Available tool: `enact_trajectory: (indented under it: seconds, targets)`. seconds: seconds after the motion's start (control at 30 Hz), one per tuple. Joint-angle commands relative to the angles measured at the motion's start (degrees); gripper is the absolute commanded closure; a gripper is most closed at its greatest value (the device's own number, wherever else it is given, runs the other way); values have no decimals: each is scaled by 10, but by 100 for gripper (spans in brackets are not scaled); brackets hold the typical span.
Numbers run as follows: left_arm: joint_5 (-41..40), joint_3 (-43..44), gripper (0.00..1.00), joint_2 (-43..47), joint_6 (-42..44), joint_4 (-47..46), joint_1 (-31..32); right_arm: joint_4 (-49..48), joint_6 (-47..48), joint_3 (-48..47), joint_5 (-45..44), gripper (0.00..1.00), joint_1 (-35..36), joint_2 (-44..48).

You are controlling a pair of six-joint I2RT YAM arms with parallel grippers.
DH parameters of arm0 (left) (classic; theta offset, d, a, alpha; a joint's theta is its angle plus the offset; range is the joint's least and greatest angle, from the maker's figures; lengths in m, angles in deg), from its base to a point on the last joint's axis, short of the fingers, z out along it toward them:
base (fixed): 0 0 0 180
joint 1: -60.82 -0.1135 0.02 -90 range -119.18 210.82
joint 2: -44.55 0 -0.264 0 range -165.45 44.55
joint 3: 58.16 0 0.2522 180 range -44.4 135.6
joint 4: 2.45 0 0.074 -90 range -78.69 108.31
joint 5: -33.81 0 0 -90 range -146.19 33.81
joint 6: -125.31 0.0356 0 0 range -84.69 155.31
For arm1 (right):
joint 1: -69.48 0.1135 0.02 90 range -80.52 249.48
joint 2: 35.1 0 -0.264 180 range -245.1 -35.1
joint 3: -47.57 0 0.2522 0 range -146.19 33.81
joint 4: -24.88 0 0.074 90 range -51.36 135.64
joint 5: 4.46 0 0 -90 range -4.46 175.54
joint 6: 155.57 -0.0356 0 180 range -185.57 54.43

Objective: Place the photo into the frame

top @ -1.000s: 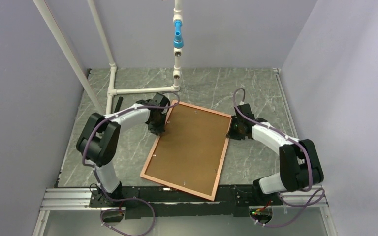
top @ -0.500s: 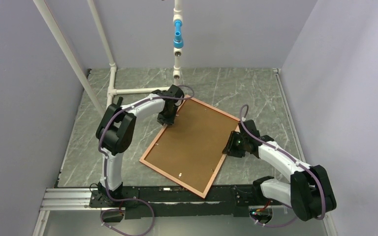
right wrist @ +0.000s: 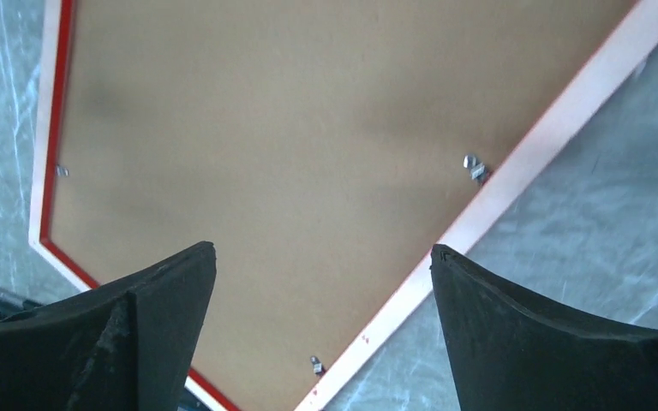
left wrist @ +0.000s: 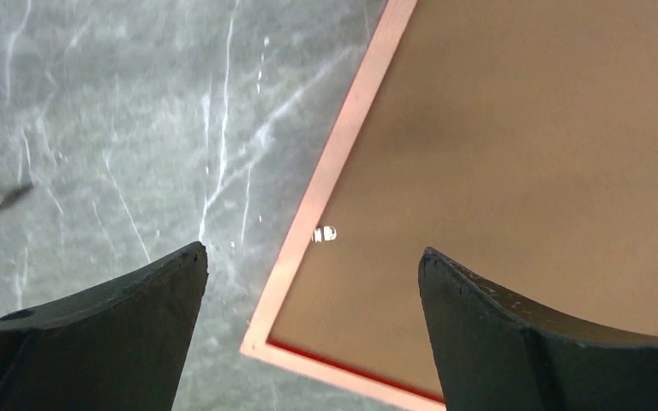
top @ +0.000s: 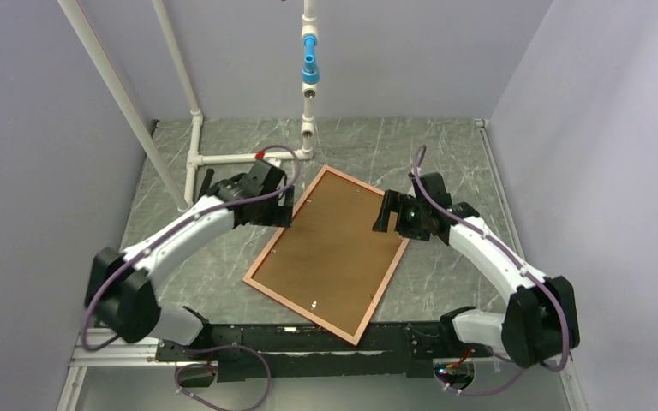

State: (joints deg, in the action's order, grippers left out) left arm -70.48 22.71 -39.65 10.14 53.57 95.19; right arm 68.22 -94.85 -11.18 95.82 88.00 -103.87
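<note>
- The left gripper (top: 287, 208) has let go of the frame (top: 276, 248)'s left edge, jaws spread wide.
- The right gripper (top: 385, 214) has released too, above the frame's right edge.

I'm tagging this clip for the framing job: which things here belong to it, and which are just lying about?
Job: frame, lying back up; backing board in it; left claw and right claw, both open above it. No photo visible.
Lying about: white pipes; blue fitting.

Robot lab booth, plain walls (top: 43, 128), PVC piping (top: 231, 157)
</note>
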Motion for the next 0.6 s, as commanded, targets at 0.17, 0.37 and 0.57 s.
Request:
enact_trajectory:
  seconds: [0.17,0.37,0.57]
  targets:
    - [127,-171,4,171,-117,-7,2,7,66,-172,-45,0,-19,-173]
    - [179,-264,4,265,-189,-10,18,25,87,-292,-41,0,-42,-321]
    - [233,-350,4,324,-246,-46,31,56,103,-408,-27,0,-76,-421]
